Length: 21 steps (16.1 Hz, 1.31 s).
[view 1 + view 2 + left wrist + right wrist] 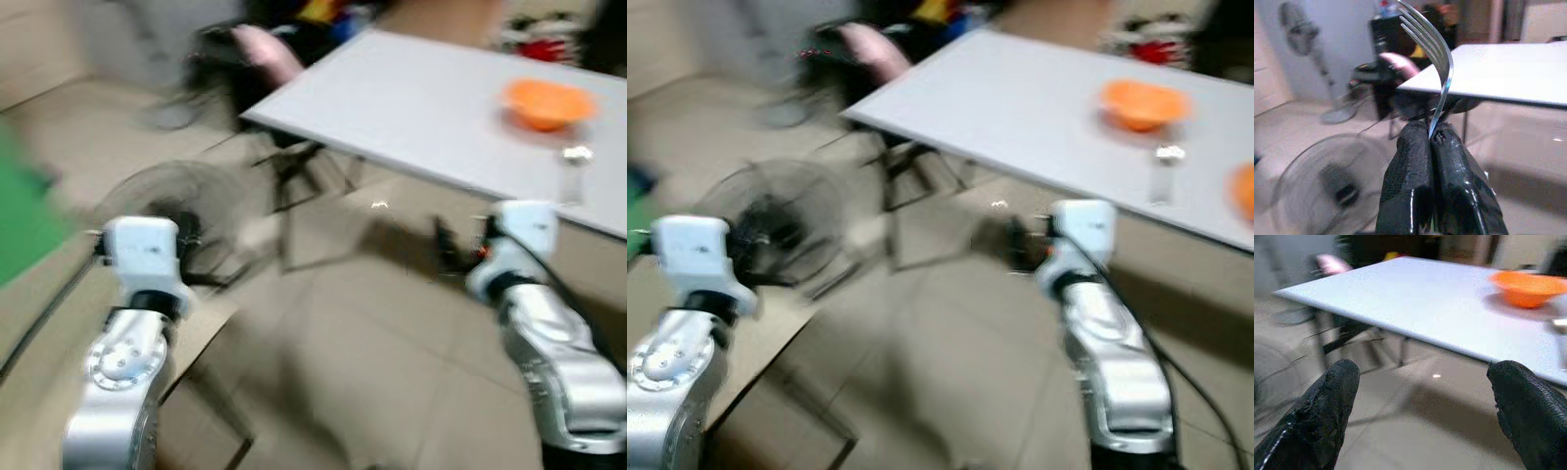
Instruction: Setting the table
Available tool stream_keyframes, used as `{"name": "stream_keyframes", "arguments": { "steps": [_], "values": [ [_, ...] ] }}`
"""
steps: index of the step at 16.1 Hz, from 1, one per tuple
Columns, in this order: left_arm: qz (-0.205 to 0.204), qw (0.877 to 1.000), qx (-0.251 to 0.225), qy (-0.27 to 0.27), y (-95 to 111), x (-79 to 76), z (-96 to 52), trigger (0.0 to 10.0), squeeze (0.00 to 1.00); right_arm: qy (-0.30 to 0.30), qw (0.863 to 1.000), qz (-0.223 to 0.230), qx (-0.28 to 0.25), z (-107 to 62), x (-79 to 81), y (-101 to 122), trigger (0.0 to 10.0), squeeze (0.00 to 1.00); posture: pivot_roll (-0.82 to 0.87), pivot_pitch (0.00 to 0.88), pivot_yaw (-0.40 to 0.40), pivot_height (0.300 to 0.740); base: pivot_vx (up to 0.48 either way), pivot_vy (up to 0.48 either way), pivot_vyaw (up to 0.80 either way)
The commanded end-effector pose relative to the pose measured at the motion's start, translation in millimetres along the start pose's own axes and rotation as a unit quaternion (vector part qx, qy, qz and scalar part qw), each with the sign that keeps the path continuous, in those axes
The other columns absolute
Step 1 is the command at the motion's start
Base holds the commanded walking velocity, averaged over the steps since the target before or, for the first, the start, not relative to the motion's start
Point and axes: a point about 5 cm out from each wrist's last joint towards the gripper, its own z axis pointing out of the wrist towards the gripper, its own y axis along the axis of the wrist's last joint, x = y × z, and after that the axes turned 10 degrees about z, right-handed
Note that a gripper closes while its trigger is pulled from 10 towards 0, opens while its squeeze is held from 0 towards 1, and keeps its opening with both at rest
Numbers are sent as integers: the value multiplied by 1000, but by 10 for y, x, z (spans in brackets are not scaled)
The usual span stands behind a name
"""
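My left gripper (pixel 1431 134) is shut on a silver fork (pixel 1439 54), tines pointing up, held above table height short of the table. My right gripper (pixel 1425 382) is open with nothing between its fingers, its fingertips (pixel 1334 382) aimed at the near edge of the white table (pixel 411 108). On the table are an orange bowl (pixel 547 103) and a silver spoon (pixel 573 171); a second orange object (pixel 1244 191) sits at the right edge of the right eye view. Both silver arms (pixel 122 352) reach forward. The eye views are blurred.
A floor fan (pixel 171 220) lies on the tiled floor ahead on the left, by my left arm. A dark chair with a pink item (pixel 265 49) stands at the table's far left corner. Table legs (pixel 294 176) stand under its near edge. Something green (pixel 24 211) is at far left.
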Motion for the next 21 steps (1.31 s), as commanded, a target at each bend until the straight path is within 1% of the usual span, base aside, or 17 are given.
{"name": "stream_keyframes", "arguments": {
  "steps": [1,6,9,11,12,13,17,21],
  "values": [
    [12,1000,0,19,-1,113,-17,10000,0,19,1000,3,-1,14,115,14,10000,0,-85,0,35,740,398,0,-800],
    [19,1000,-3,11,5,114,26,10000,0,20,1000,0,-3,57,131,27,10000,0,-92,0,46,740,397,0,-755],
    [22,1000,-5,5,11,110,45,10000,0,20,1000,1,-4,58,125,30,10000,0,-94,0,49,740,396,0,0],
    [24,1000,-5,0,7,105,58,10000,0,53,999,9,1,55,199,22,10000,0,-95,0,53,740,398,0,0],
    [25,1000,-5,-3,7,103,64,10000,0,69,997,26,9,53,237,7,10000,0,-94,0,54,740,398,0,0],
    [27,1000,-5,-5,6,104,72,10000,0,81,996,32,16,51,270,-2,10000,0,-94,0,54,740,401,0,0],
    [31,999,-4,-9,-7,131,93,10000,0,100,994,33,22,41,321,-24,10000,0,-92,0,61,740,396,0,0],
    [28,1000,2,-12,-44,145,97,10000,0,105,994,31,24,48,331,-22,10000,0,-95,0,59,740,397,0,0]
  ]
}}
